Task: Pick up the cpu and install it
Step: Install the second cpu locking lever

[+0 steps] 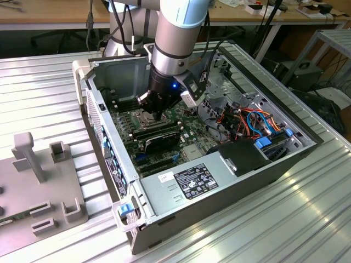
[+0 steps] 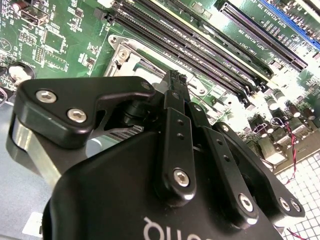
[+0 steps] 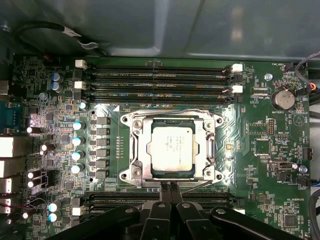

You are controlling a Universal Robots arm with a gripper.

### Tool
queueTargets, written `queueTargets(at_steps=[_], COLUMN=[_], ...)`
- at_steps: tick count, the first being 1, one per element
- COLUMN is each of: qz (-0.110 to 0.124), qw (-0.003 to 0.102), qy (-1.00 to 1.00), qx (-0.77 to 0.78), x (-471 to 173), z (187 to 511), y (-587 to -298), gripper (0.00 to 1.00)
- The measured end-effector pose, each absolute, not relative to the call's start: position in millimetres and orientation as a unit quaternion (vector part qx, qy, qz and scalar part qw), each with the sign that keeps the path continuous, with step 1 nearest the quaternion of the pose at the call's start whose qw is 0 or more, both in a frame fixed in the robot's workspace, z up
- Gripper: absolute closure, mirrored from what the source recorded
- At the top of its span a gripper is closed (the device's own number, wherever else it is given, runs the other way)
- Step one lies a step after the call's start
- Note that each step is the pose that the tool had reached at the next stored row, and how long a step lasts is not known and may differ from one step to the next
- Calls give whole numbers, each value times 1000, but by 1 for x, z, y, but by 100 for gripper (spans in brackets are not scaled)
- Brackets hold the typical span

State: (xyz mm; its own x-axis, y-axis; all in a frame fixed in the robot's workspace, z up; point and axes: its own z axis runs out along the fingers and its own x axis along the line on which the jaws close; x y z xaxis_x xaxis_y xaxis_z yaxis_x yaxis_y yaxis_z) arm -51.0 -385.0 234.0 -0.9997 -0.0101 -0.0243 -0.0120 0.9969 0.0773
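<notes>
Cpu (image 3: 170, 145) sits squarely in socket (image 3: 131, 150), tool (image 3: 170, 189) just beside.

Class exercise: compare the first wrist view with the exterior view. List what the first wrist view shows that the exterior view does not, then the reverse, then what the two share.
First wrist view alone: the cpu sitting squarely in its socket, the metal frame around it, and a round coin battery; the gripper has its fingertips pressed together at the socket's edge, holding nothing.

Exterior view alone: the arm reaching down into the open computer case, the power supply, orange and blue cables, the ribbed metal table and a grey fixture.

Shared: the green motherboard and its long black memory slots.
</notes>
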Motion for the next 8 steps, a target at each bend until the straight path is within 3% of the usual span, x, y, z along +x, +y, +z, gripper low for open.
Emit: queueTargets(at_steps=[8], qz=[39], qw=[12], qy=[999], qx=[-5], x=[-52], z=[234], y=[-385], gripper=[89])
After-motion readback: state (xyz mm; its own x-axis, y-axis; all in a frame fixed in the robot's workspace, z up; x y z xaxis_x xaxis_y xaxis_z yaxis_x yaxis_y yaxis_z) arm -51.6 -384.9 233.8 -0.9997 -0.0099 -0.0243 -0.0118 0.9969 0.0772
